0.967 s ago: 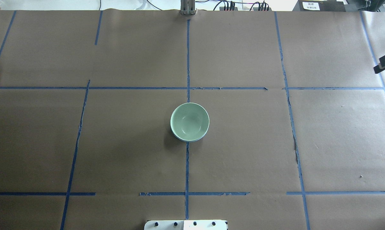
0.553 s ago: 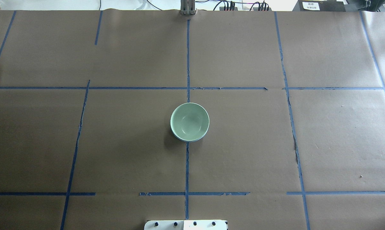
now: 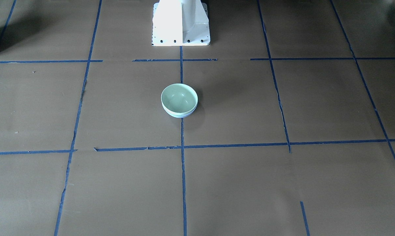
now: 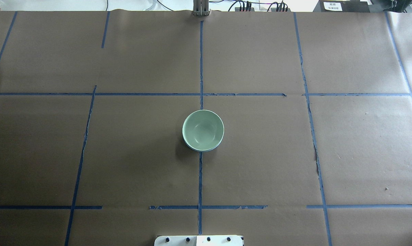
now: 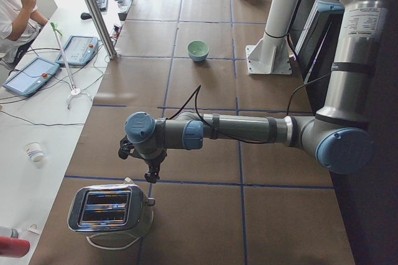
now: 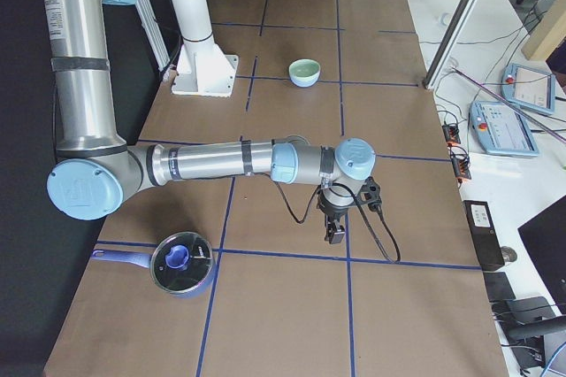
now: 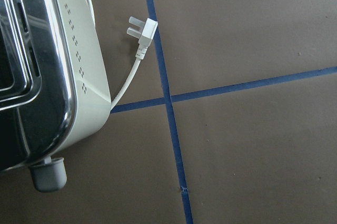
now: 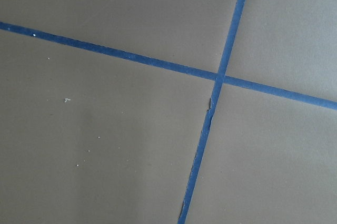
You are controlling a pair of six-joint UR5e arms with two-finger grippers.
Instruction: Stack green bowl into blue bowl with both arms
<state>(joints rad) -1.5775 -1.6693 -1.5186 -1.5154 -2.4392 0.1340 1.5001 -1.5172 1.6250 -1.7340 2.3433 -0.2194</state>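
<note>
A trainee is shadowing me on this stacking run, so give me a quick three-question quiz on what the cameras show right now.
1. True or false: the green bowl sits nested inside the blue bowl.
2. Which appliance stands beside the left gripper? A) toaster B) kettle C) microwave
3. Short answer: which piece of cookware lies nearest the right gripper?

Key: 1 true. 2 A. 3 the lidded blue pot.
</note>
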